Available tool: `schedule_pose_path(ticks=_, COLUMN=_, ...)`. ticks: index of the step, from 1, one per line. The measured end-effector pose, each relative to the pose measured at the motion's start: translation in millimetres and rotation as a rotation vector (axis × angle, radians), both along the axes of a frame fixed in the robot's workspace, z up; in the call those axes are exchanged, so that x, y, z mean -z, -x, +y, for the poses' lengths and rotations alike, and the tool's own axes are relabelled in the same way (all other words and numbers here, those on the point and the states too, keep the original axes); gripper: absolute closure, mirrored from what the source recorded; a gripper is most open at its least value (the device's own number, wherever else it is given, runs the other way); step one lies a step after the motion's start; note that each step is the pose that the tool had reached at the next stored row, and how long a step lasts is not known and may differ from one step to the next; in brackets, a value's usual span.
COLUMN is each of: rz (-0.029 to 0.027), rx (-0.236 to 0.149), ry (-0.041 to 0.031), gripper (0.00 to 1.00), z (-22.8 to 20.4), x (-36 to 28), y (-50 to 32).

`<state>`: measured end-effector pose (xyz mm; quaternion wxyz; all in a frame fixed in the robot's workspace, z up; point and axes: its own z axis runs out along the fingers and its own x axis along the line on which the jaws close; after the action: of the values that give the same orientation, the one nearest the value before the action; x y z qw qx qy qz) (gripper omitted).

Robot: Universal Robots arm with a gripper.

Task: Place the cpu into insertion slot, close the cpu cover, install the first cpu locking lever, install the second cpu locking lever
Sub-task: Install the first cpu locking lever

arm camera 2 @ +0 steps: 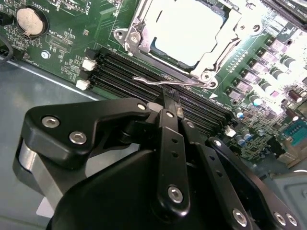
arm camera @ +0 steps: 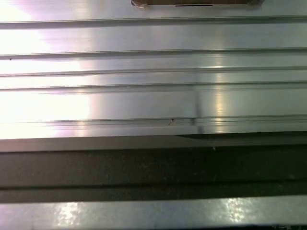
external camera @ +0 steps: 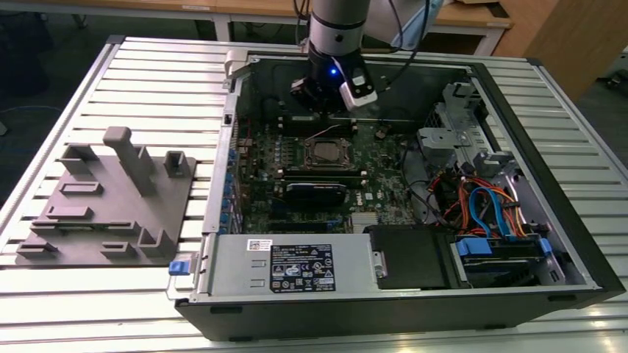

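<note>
1. Exterior view: the grey robot arm (external camera: 339, 22) reaches down into the far end of the open black computer case (external camera: 579, 243), at 12 o'clock from the socket on the green circuit board (external camera: 387, 191).
2. The case lies on a slatted silver metal table (external camera: 147, 66), with a grey moulded fixture tray (external camera: 98, 213) at 9 o'clock of it and well apart from the arm.
3. In the second wrist view the black linkage claw (arm camera 2: 171, 98) has its two fingers pressed together, with no gap between the tips and nothing clamped that I can see.
4. The tips sit just beside a thin silver wire lever (arm camera 2: 158, 80) that runs along one edge of the socket; I cannot tell whether they touch it.
5. The small square cpu with its dull silvery top (arm camera 2: 184, 28) lies flat inside the black-rimmed insertion slot (arm camera 2: 229, 45).
6. The thin silver cpu cover (arm camera 2: 141, 28) is down over it, the chip showing through its window.
7. Long black memory slots (arm camera 2: 124, 72) lie between the claw and the socket, and a round silver coin battery (arm camera 2: 29, 20) sits well off to the side.
8. In the first wrist view, a ribbed silvery surface (arm camera: 153, 67) is crossed by a dark band.
</note>
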<state>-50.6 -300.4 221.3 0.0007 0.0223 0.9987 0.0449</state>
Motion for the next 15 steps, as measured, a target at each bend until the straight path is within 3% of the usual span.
schedule_pose_path(ticks=8, rz=0.0001, rx=0.0, ry=0.0116, gripper=0.9, z=-3.2, x=0.0, y=0.1)
schedule_pose_path(ticks=15, rz=0.0014, rx=0.0, ry=0.0117, gripper=0.9, z=-3.3, x=0.4, y=-4.5)
